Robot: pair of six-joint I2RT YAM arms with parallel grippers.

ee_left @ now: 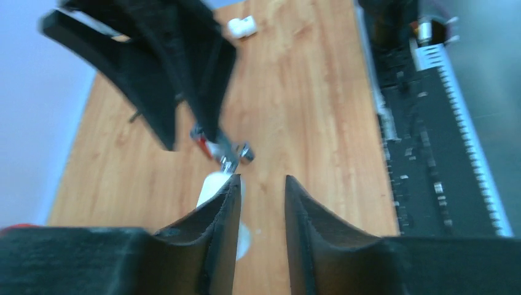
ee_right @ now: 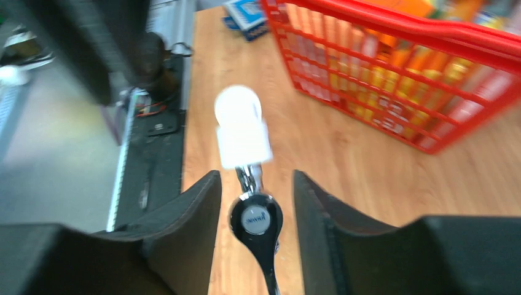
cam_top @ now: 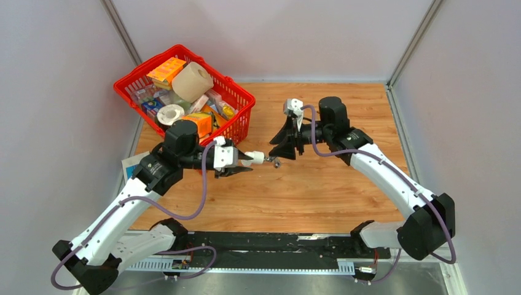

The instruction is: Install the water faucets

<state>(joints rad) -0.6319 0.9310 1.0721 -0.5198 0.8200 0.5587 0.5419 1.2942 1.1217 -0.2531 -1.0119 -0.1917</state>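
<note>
Two grippers meet over the middle of the wooden table (cam_top: 344, 117), to the right of the red basket (cam_top: 241, 120). From above, your left gripper (cam_top: 246, 160) is beside a white pipe fitting (cam_top: 258, 158) that points rightward. The silver faucet (cam_top: 276, 163) projects from the fitting's right end, and your right gripper (cam_top: 279, 147) sits just beside it. The pair looks clear of the boards, as far as I can judge. From the left wrist, the fitting (ee_left: 211, 187) runs partly hidden under one finger and the faucet (ee_left: 228, 150) shows beyond the tips. Blur hides whether a right-hand finger touches it. A spare white fitting (ee_left: 241, 26) lies at the far side of the table. From the right wrist, your fingers stand spread on either side of the faucet's handle (ee_right: 256, 220) with a gap on both sides, so nothing is clamped there. The stem enters the fitting (ee_right: 241, 132) straight ahead. I judge the step to be screwing the faucet home. Centre the handle before you close, line your wrist's axis with the bore, and turn without side push. Make the left pinch firm so the fitting cannot spin.
</note>
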